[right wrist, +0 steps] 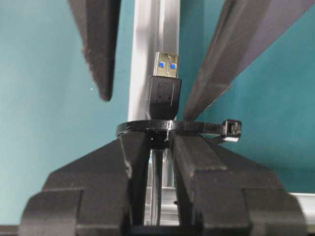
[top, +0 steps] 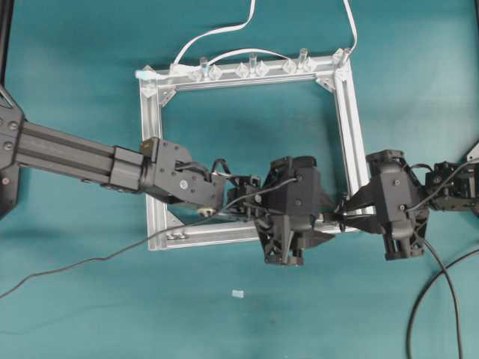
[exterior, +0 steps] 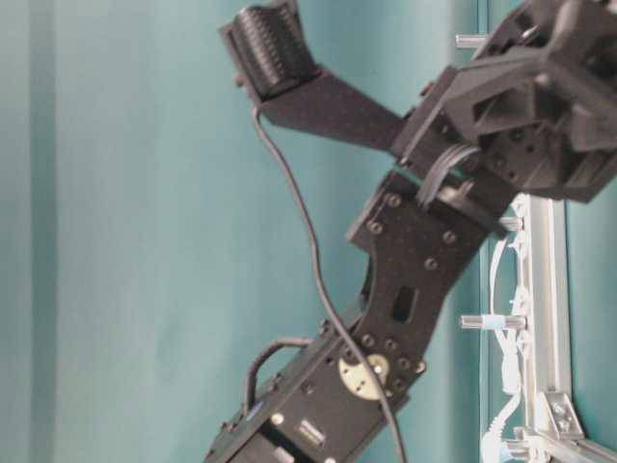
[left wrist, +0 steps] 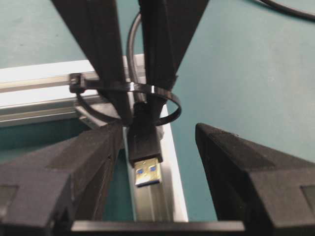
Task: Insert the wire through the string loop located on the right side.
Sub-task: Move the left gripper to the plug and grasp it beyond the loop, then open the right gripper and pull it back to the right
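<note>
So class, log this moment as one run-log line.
right gripper: shut on thin black wire | plug through dark string loop | left gripper: open around plug

The flat teal-green tabletop [top: 75, 75] is carrying a square silver aluminium frame [top: 152, 149], which is lying flat near its centre. A long thin black round cable [top: 75, 265] is trailing across the surface from the lower left toward the frame. A small pale rectangular scrap [top: 238, 294] is lying on the tabletop just below the frame's lower rail.
</note>
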Motion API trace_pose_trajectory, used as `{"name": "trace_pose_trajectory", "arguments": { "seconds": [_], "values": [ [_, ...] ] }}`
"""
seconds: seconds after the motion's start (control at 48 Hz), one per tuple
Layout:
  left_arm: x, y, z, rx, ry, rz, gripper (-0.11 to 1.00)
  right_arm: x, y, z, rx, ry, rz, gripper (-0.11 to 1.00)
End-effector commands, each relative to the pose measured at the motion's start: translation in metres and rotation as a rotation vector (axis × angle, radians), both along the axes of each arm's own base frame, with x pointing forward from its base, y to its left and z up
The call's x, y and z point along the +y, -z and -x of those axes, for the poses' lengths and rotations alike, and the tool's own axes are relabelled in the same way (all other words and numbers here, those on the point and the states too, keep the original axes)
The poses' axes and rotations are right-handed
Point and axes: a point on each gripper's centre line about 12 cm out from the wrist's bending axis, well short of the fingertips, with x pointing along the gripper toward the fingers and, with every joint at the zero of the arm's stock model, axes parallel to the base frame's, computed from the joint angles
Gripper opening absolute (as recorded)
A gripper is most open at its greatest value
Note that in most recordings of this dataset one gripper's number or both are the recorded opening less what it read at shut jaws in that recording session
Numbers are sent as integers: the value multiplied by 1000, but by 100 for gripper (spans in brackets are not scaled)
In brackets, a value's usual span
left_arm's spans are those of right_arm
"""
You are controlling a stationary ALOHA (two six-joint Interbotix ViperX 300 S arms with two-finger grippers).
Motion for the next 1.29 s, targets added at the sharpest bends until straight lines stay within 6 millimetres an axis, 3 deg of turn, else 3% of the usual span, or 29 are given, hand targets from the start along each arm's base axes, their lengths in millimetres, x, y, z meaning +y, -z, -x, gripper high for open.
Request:
{"name": "trace_pose_trajectory", "arguments": {
  "seconds": [0.0,0.437,0.833,0.937,1.083,1.27],
  "values": [
    [-2,-19,-8,-51,-2,13,63,0,-4,-2,-21,2,2,19],
    [-2,-6,-6,-2,0,7,63,-1,-5,-3,-33,7,6,19],
    [-3,-13,-7,5,2,8,62,-1,-5,-3,-33,8,6,19],
    [-3,-17,-6,21,0,12,51,-1,-4,-2,-28,7,7,19],
    [-3,-17,-4,41,-12,33,19,-2,-3,-1,-26,7,8,19],
    [-4,-21,-6,33,-25,60,18,-2,-2,-1,-23,7,8,17]
  ]
}}
